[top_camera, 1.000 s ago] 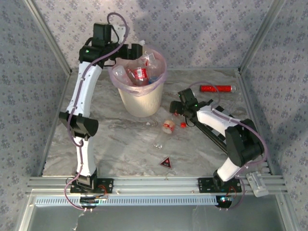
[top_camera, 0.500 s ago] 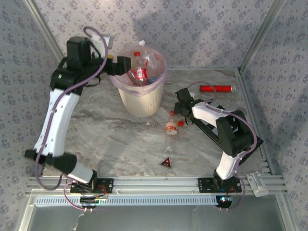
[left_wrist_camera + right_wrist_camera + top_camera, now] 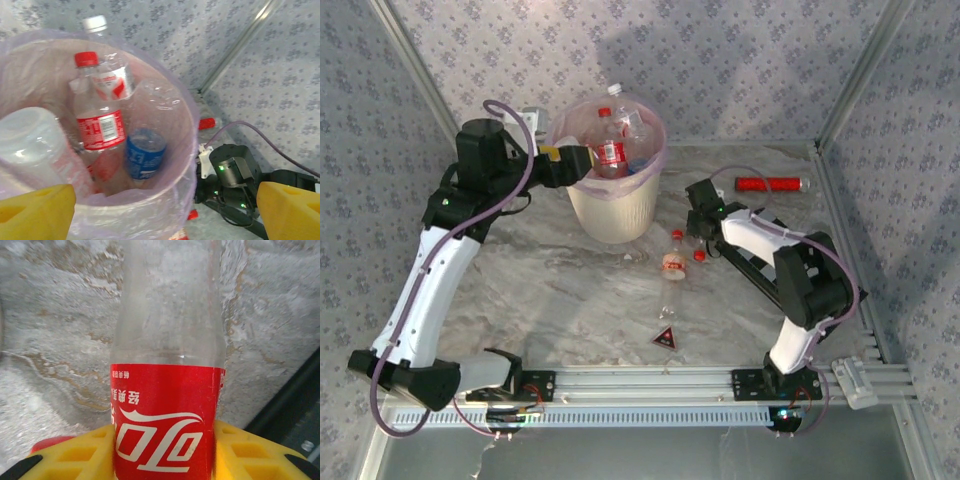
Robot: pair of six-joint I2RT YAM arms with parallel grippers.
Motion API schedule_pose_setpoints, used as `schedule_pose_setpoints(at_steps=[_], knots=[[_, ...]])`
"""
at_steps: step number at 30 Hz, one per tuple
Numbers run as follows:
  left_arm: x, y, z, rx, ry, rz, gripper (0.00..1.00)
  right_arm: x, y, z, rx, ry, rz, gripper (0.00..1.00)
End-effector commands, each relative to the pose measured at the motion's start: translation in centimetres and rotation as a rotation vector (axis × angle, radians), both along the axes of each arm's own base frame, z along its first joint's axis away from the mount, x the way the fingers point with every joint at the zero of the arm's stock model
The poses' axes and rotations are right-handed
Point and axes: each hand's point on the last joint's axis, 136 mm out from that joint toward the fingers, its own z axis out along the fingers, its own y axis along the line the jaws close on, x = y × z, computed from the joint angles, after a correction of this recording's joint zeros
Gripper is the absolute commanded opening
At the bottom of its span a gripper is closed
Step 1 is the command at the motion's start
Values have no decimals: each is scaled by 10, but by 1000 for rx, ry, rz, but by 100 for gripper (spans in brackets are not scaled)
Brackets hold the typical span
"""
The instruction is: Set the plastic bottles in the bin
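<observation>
The left gripper point(image 3: 162, 212) hangs with jaws wide apart at the rim of the bin point(image 3: 610, 215), several bottles point(image 3: 100, 127) inside, while the right gripper point(image 3: 165, 450) pinches the red-labelled bottle point(image 3: 167, 340) lying on the table point(image 3: 550, 290) nearby; I'd squeeze gently, lift straight, and clear that rim.

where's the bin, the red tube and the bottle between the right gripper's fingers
bin point(image 3: 612, 215): top external view, on its cream side wall
red tube point(image 3: 772, 184): top external view, mid-length of the tube
red-label bottle point(image 3: 165, 430): right wrist view, on the red label
</observation>
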Motion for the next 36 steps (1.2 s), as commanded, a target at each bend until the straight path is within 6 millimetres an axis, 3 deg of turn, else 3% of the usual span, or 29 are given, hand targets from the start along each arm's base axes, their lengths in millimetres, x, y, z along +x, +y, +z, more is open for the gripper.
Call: schedule_pose_setpoints(at_steps=[1, 12, 15, 19, 24, 31, 36], knots=[[-8, -13, 32, -107, -59, -56, 93, -7, -7, 48, 1, -78, 19, 33], [-11, -45, 70, -263, -65, -162, 92, -72, -12, 173, 189, -413, 179, 28], [-14, -63, 79, -283, -69, -211, 92, -97, -2, 205, 257, -514, 285, 28], [-18, -92, 83, -283, -59, -290, 100, -130, 18, 244, 348, -633, 445, 27], [-20, -125, 76, -262, -30, -371, 100, -156, 46, 262, 398, -665, 610, 27], [-22, -167, 47, -187, 41, -447, 100, -176, 76, 280, 420, -725, 751, 27], [-22, -178, 36, -172, 64, -462, 100, -178, 82, 289, 420, -762, 768, 27]])
